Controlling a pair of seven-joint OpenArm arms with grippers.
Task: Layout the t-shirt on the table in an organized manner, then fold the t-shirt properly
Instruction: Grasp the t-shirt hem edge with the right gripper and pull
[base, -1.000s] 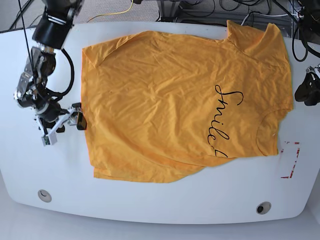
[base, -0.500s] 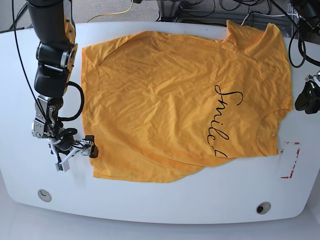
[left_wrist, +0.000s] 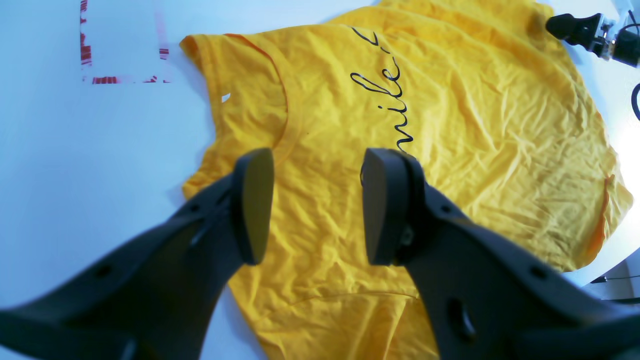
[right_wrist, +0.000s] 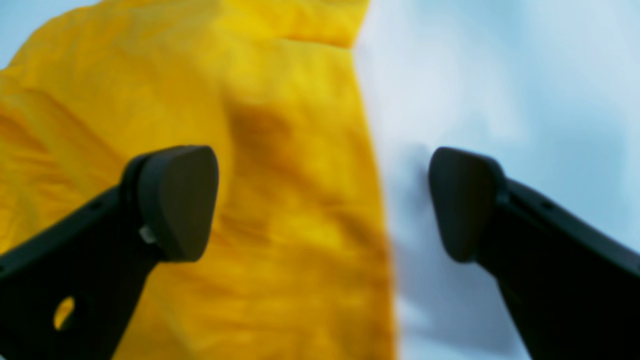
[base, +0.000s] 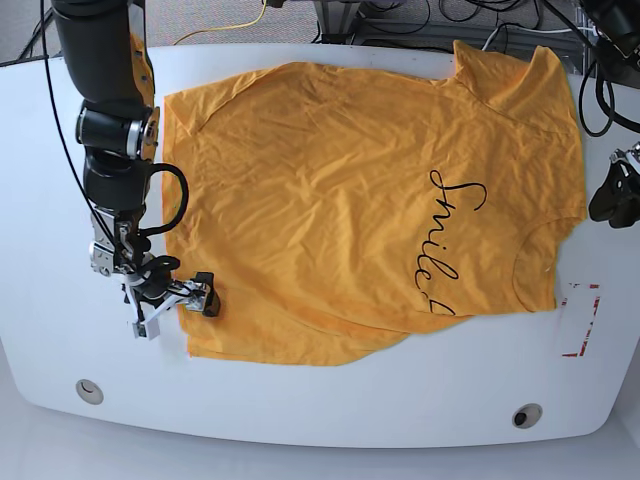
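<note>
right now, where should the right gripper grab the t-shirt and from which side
Probably the hem corner of the t-shirt beside the right gripper, coming in from the bare table. In its wrist view the open jaws straddle that straight edge, one over cloth, one over table.

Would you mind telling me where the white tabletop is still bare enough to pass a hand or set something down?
Bare glossy white table runs along the near edge, between the two round grommet holes and the wrinkled orange-yellow t-shirt hem. Another patch lies left of the right pincer. It is crowded at that hem corner and by the red-marked rectangle below the left pincer.
</note>
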